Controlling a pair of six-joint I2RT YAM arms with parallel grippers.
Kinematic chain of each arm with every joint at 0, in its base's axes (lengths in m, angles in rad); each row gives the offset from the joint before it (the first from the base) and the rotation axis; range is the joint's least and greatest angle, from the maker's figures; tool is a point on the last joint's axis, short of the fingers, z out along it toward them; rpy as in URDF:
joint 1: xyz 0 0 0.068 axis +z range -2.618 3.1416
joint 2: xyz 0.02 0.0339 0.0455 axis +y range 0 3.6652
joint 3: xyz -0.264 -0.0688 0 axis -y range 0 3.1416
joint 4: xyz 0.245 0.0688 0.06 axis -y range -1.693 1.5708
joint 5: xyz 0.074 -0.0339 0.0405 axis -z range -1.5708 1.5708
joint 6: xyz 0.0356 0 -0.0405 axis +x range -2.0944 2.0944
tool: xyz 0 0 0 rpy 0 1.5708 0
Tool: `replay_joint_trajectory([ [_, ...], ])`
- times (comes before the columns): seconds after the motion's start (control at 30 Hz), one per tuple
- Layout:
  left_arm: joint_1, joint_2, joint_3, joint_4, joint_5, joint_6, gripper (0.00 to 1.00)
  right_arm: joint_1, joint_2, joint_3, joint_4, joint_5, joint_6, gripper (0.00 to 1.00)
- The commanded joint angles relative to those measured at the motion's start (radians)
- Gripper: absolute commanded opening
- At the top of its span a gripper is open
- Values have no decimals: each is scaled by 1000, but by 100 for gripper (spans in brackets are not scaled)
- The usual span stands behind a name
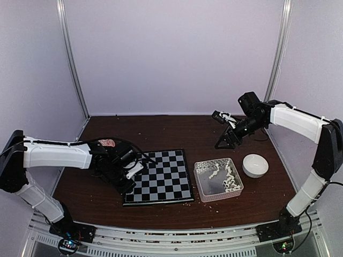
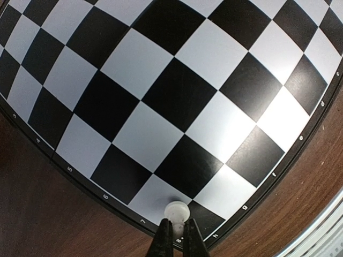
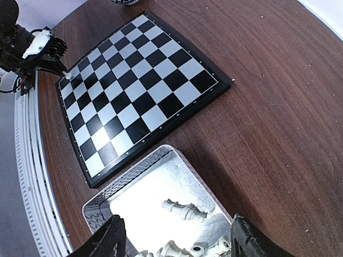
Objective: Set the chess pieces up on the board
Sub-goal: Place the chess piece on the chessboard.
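Toppling is risked if the tiny white plastic chess piece (image 2: pixel 177 210), pinched by the left gripper (image 2: pixel 177 229) near a corner of the flat black-and-pale checked board (image 2: pixel 177 96), is released tilted, while the right gripper (image 3: pixel 176 238) is spread above the clear plastic tray (image 3: pixel 134 166).

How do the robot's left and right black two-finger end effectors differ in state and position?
The left end effector is shut on a small white plastic chess piece; the right end effector is open and holds nothing. The left one is at a corner of the black-and-white checked chessboard; the right one hovers over the clear rectangular plastic tray. Both are black with two fingers.
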Motion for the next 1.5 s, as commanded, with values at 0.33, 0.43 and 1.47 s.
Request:
replay_joint_trajectory([
  [0.33, 32, 11, -14, 44, -36, 8, 0, 0, -1, -13, -2, -30, 5, 66],
  [0.43, 33, 10, -17, 51, -25, 9, 1, 0, 3, -11, -7, -35, 2, 66],
  [1.47, 34, -203, 195, -82, 10, 68, 47, 15, -62, -30, -69, 76, -137, 62],
])
